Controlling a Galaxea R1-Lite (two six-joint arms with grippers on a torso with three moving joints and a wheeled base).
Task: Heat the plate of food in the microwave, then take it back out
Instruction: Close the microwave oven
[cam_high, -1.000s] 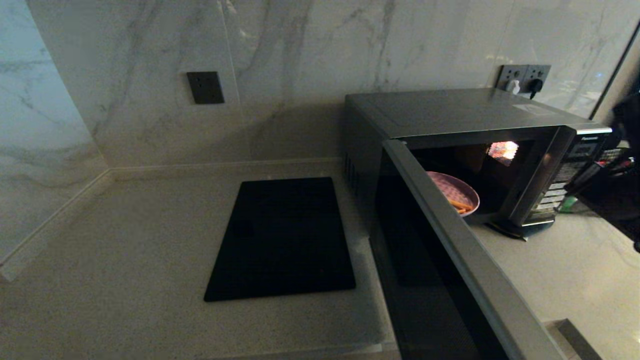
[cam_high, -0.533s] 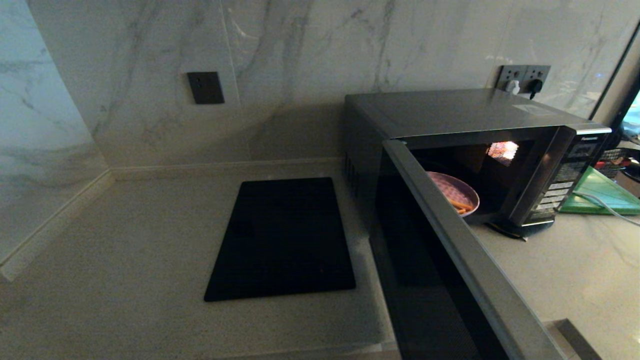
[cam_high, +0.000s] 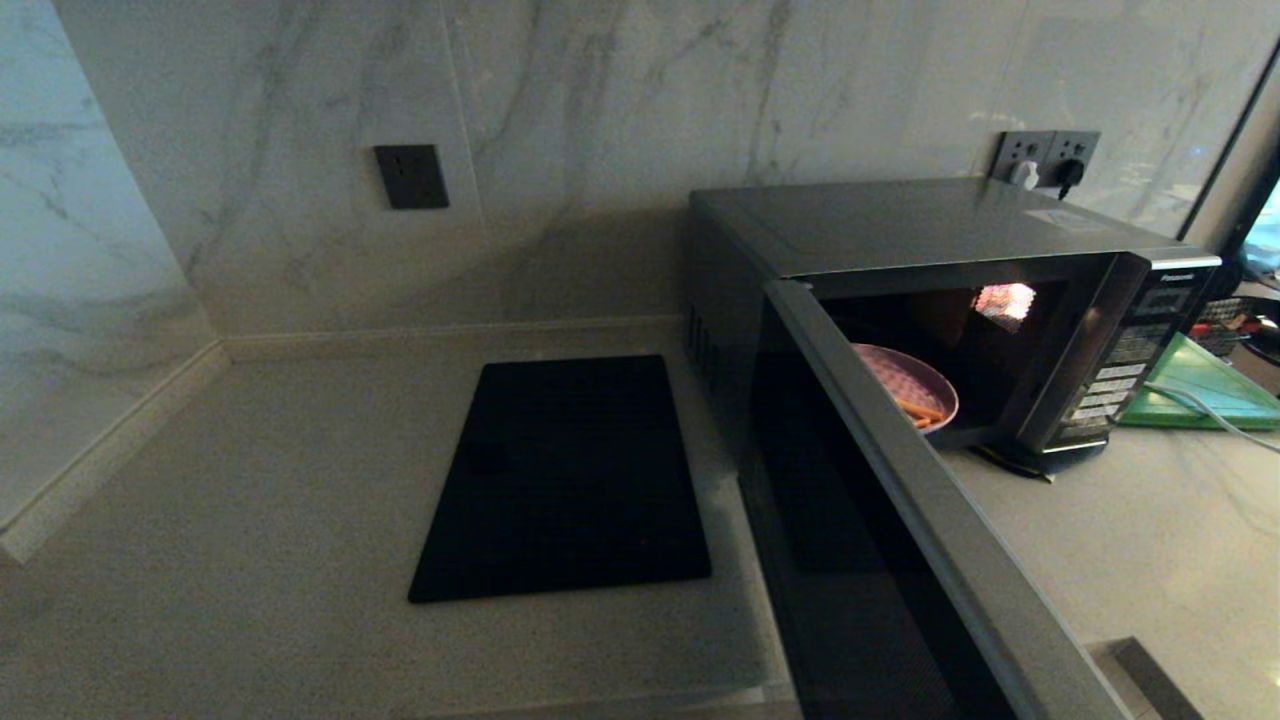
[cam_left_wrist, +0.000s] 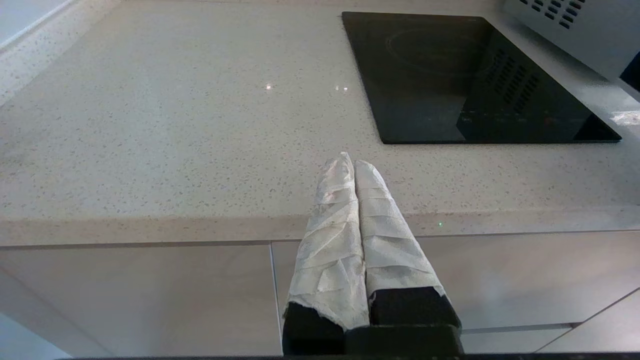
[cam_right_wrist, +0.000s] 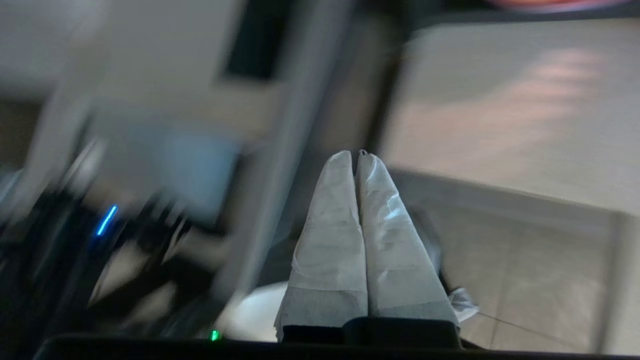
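The microwave (cam_high: 950, 300), a boxy dark grey-silver unit, stands on the pale speckled counter (cam_high: 250, 520) at about three o'clock in the head view, its black glass door (cam_high: 880, 560) swung wide open toward five o'clock so that the door's edge runs diagonally across the cavity mouth. A small orange-lit patch glows on the inner back wall. Inside sits the plate of food (cam_high: 915, 385), a small shallow lavender plate with a few thin orange sticks at its near rim; the door's edge covers the plate's left part, so only about half of it shows. The button panel (cam_high: 1120, 370) on the microwave's right side is seen at a slant and its labels cannot be read. At nine o'clock of the microwave a flat black cooktop panel (cam_high: 565, 480) lies flush in the counter. A green board (cam_high: 1205, 385) with a pale cable across it lies at the far right, cut off by the frame edge. Neither arm appears in the head view. The left gripper (cam_left_wrist: 354, 162) hangs off the counter's front edge, its white-wrapped fingers pressed together on nothing. The right gripper (cam_right_wrist: 357, 156) also has its wrapped fingers together and empty; its surroundings are streaked and hard to make out.
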